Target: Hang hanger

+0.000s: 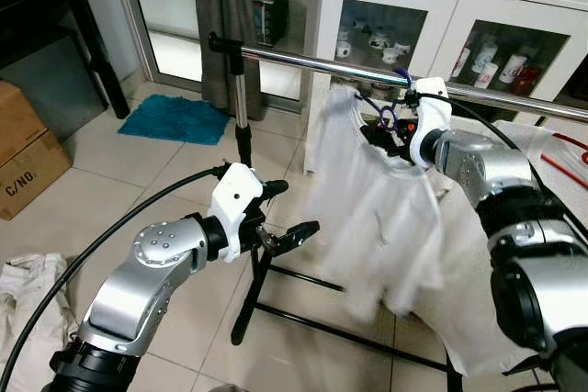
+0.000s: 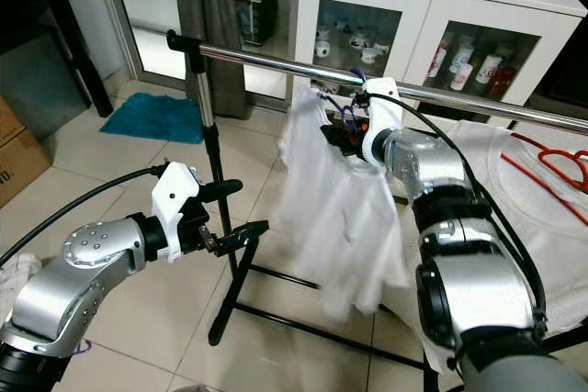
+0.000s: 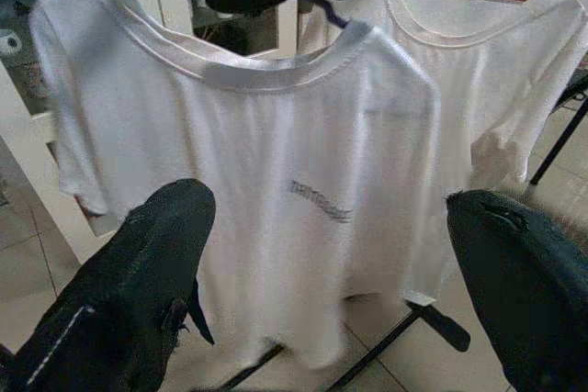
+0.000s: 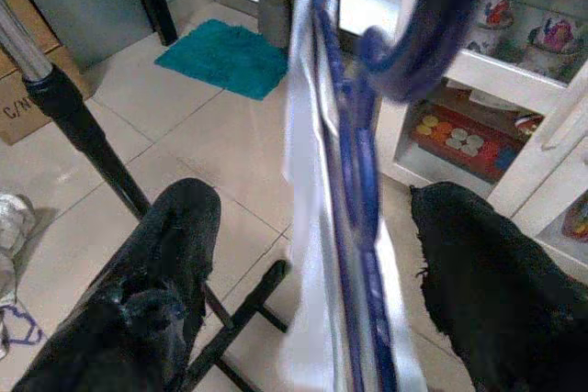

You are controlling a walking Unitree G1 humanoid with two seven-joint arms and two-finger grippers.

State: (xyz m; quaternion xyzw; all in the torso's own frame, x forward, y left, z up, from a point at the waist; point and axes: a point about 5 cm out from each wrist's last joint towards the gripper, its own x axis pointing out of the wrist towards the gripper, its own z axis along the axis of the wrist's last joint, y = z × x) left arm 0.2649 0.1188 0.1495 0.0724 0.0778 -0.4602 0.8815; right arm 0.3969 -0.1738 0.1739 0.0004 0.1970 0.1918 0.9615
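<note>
A white T-shirt (image 1: 377, 218) hangs on a blue hanger (image 4: 358, 181) right under the chrome rail (image 1: 312, 62) of a clothes rack. The hanger's hook (image 1: 402, 82) is up at the rail; whether it rests on it I cannot tell. My right gripper (image 1: 390, 140) is at the shirt's collar, open, its fingers (image 4: 156, 282) wide on either side of the hanger without clamping it. My left gripper (image 1: 296, 206) is open, low and to the left of the shirt, facing its front.
A second white shirt on a red hanger (image 2: 551, 162) hangs further right. A white glass-door cabinet (image 1: 395, 6) stands behind the rack. The rack's post (image 1: 241, 107) and black floor legs (image 1: 303, 319) are near my left arm. On the floor lie a teal mat (image 1: 175, 118), a cardboard box (image 1: 28, 153) and clothes (image 1: 28, 291).
</note>
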